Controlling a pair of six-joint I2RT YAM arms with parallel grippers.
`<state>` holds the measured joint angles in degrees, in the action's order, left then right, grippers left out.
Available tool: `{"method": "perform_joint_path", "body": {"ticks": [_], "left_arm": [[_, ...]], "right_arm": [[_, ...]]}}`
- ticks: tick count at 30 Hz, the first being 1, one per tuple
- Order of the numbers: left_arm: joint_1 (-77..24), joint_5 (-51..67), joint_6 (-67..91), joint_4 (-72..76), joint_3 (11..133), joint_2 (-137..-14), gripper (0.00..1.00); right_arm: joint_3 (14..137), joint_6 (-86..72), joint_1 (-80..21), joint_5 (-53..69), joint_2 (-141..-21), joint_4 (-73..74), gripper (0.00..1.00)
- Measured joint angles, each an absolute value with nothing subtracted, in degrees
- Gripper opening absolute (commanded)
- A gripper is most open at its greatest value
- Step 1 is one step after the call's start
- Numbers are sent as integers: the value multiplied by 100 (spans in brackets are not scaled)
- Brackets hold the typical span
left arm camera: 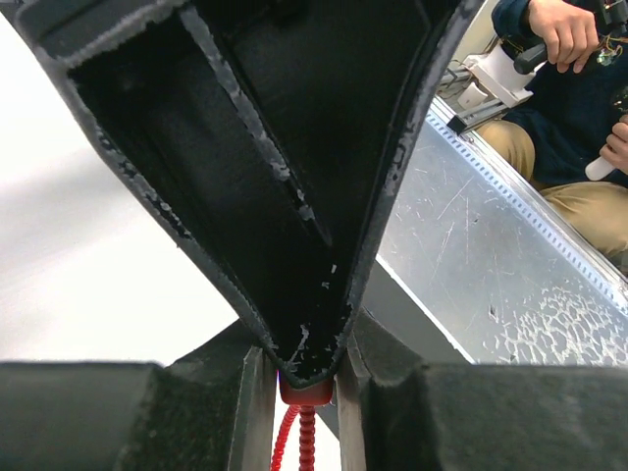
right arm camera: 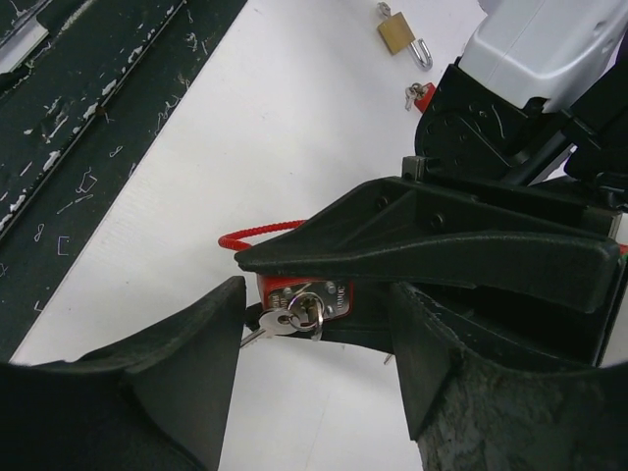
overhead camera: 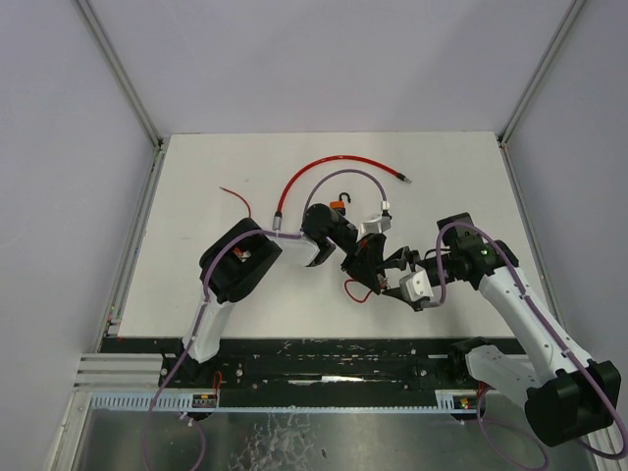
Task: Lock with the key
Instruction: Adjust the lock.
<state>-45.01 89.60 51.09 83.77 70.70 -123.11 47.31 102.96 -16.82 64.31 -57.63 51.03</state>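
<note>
Right tool (right arm camera: 316, 294) stands released, its two fingers spread to either side of the key (right arm camera: 278, 323), with neither finger visibly touching it. Left tool (overhead camera: 363, 263) is clenched on the red lock (right arm camera: 299, 294) and holds it above the middle of the tabletop (right arm camera: 294, 118), the red cable (right arm camera: 257, 232) trailing away. The lock's keyhole face points toward the right tool. The key sits in it, shaft roughly along that tool's line of approach, flat head between the fingers and slightly left of centre. The right arm is nearer and free. Judgement: the turn requires a square grip on the head, then rotation about the shaft axis.
</note>
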Motion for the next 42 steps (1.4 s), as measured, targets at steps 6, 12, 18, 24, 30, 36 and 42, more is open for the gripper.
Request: {"method": "perform_joint_path", "body": {"ticks": [6,12,18,24,30,36,42], "left_arm": [[-4484,8960,5242,8405,7070,-12361,2],[-4453,8934,5269,8405,7072,-12490,9],[-4407,8945,5199,8403,7067,-12492,23],[-4377,8696,5065,8401,7028,-12490,34],[-4377,8342,4910,8405,6949,-12449,41],[-4259,7970,4613,8405,6617,-12204,55],[-3927,7526,3887,8403,5966,-11528,72]], "right_arm": [[4718,10014,-1835,6230,-5771,4779,52],[4604,9765,-1975,5898,-5771,4600,49],[4598,9655,-2097,5719,-5798,4445,40],[4598,9559,-2187,5485,-5835,4287,29],[4598,9417,-2215,5271,-5846,4217,22],[4582,9212,-2241,5081,-5765,4038,18],[4571,8973,-2204,4890,-5708,4003,17]]}}
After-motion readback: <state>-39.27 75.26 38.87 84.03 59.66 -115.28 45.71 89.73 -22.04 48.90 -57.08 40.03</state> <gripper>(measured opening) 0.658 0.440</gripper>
